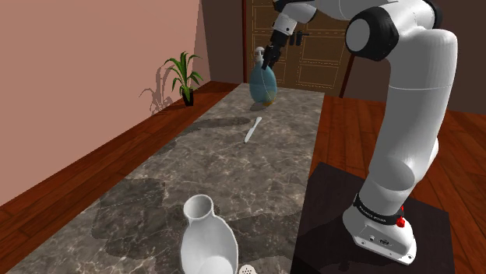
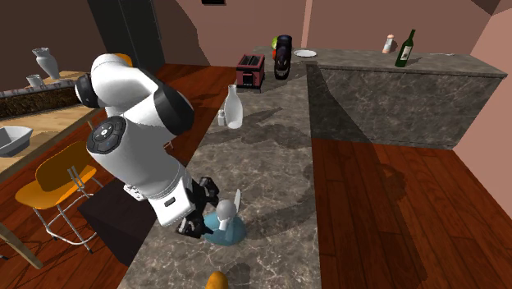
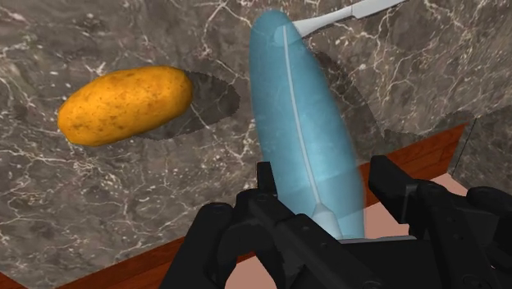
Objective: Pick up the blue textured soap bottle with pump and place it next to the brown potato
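My black gripper (image 1: 269, 59) is open around the pump end of the blue textured soap bottle (image 1: 262, 84), which is upright at the far end of the marble counter (image 1: 195, 163). In the wrist view the bottle (image 3: 302, 131) runs out between the fingers (image 3: 246, 209), and the brown potato (image 3: 125, 104) lies on the marble a short way beside it. The second exterior view shows the gripper (image 2: 199, 218) open around the bottle (image 2: 227, 227), with the potato (image 2: 215, 281) close to it at the counter's end. I cannot tell whether the bottle's base touches the marble.
A white knife (image 1: 253, 128) lies on the counter near the bottle. A white vase (image 1: 207, 240) stands at the near end by the stand. The counter edge and wooden floor (image 3: 205, 246) lie right under the hand. A potted plant (image 1: 184, 76) stands by the pink wall.
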